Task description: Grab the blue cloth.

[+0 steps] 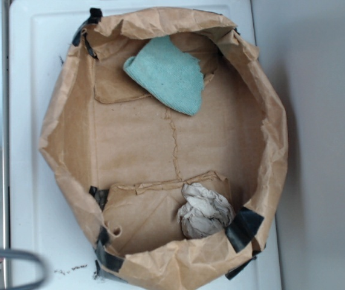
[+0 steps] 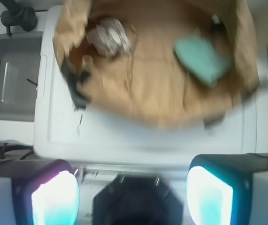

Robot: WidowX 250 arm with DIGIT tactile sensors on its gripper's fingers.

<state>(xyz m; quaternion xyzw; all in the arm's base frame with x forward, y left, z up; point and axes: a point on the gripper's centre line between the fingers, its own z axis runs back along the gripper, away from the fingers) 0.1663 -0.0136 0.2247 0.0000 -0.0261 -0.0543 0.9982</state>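
Blue cloth (image 1: 169, 74) lies at top of paper bag (image 1: 63, 139). Crumpled grey rag (image 1: 203, 210) sits btm right, well apart.

Black gripper (image 2: 132, 197) body — pads (image 2: 55, 199) glowing teal.

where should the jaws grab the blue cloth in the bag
Pinch the blue cloth near its middle, coming straight down from above. It lies fairly flat on the floor of the paper bag, with its top edge close to the far wall, so a side approach looks blocked. The gripper is open and not yet over it.
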